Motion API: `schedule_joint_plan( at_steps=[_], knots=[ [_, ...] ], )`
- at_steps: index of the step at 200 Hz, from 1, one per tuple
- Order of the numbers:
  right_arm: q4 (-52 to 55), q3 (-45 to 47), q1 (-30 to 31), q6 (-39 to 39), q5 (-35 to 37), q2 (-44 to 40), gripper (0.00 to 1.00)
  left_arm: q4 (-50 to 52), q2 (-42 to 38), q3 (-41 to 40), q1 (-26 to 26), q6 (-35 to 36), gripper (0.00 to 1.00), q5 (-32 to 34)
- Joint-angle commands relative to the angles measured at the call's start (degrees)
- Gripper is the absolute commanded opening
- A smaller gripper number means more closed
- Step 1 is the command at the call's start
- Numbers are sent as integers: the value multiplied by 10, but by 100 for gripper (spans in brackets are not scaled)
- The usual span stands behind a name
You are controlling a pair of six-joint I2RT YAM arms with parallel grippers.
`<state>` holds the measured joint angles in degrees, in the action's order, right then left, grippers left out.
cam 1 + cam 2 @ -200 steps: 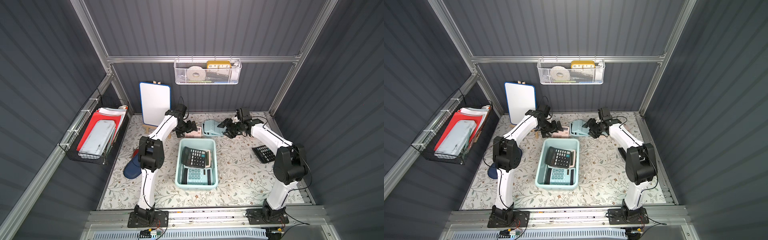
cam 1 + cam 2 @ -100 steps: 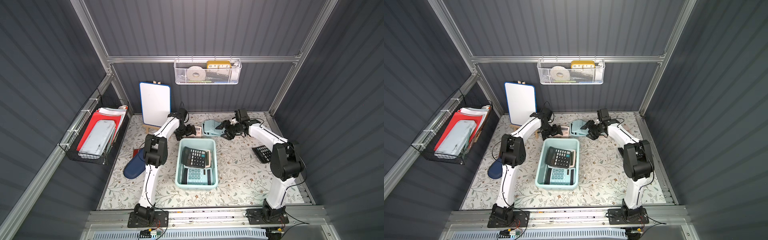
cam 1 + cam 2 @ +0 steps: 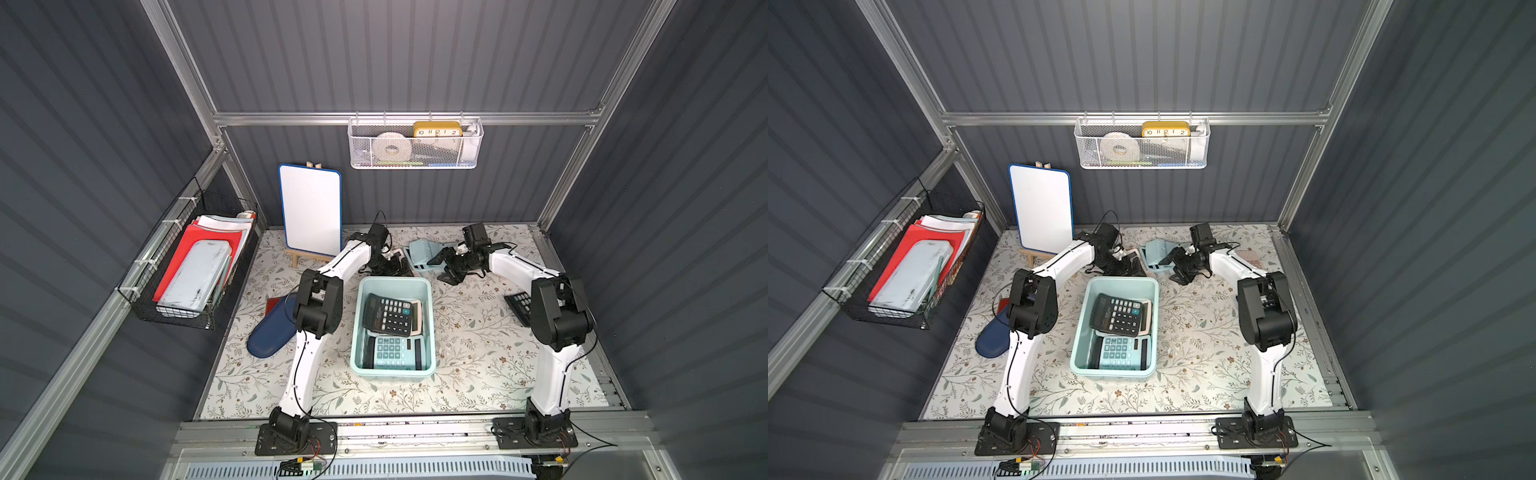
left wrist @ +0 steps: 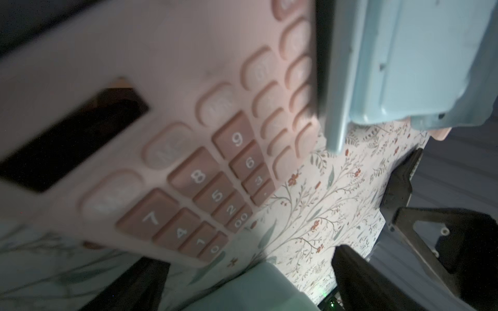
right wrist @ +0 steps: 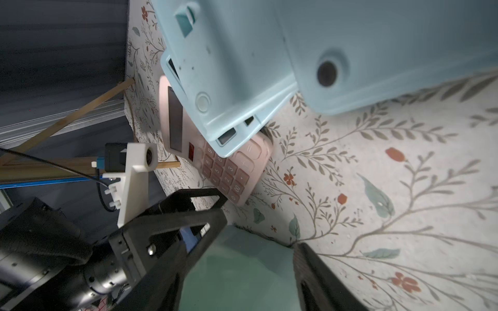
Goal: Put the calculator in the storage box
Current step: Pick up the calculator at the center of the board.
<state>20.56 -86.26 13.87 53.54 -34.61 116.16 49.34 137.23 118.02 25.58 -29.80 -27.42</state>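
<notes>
Calculators are stacked in the storage box (image 3: 392,373), taken here as the dial's middle with the arm bases at 6 o'clock. A light blue calculator (image 3: 390,353) is laid at its near end, a black calculator (image 3: 388,316) at its far end, and a cream calculator (image 3: 417,318) is glimpsed under the black one. At 3 o'clock a second black calculator (image 3: 517,305) is left on the floral mat (image 3: 478,353), half hidden by the right arm, and at 8 o'clock a navy case (image 3: 270,336) is laid flat. At 9 o'clock a black wire basket (image 3: 178,318) is filled with red folders (image 3: 199,249) and a pale blue flat case (image 3: 195,274). Just past the box's far rim, at 12 o'clock, the pink calculator (image 4: 188,134) is found on the mat, keys up, partly covered by an upturned blue calculator (image 5: 229,67). The left gripper (image 4: 245,261) is held at it with jaws spread wide and nothing clasped. The right gripper (image 3: 440,269), at 1 o'clock, is seen with jaws partly parted and empty. At 11 o'clock a whiteboard (image 3: 311,208) is propped. On the back wall a white mesh basket (image 3: 415,156) is hung, with a tape roll (image 3: 390,145) and a yellow clock (image 3: 437,129) kept inside. Three containers and six calculators are counted.
</notes>
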Motion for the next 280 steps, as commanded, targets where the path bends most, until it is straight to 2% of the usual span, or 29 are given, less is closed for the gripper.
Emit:
schedule_joint_plan(
  at_steps=[1, 29, 61, 90, 110, 139, 183, 208, 248, 264, 280],
  knots=[
    [-16, -22, 4, -2, -10, 7, 68, 10, -37, 17, 3, 7, 99, -13],
    [-17, -34, 8, -2, -12, 18, 67, 31, -64, 22, 0, 4, 99, 35],
    [-15, -48, 16, -5, -15, 31, 67, 94, -60, 83, -9, 12, 99, 169],
    [-15, -47, 26, -4, -19, 36, 67, 117, -24, 154, -17, 36, 99, 266],
    [-13, -42, 32, -5, -21, 36, 67, 119, 11, 199, -30, 44, 99, 285],
    [-10, -37, 40, -3, -25, 37, 67, 93, 44, 226, -50, 59, 99, 291],
    [8, -33, 41, -14, -25, 35, 67, 53, 83, 227, -62, 57, 99, 189],
    [14, -31, 41, -19, -26, 34, 67, 42, 96, 222, -56, 55, 96, 162],
    [21, -33, 41, -23, -28, 34, 67, 38, 105, 206, -43, 54, 89, 152],
    [25, -33, 40, -25, -28, 33, 67, 38, 107, 202, -41, 53, 83, 150],
    [27, -33, 40, -27, -28, 32, 67, 38, 108, 203, -40, 53, 73, 150]
  ],
)
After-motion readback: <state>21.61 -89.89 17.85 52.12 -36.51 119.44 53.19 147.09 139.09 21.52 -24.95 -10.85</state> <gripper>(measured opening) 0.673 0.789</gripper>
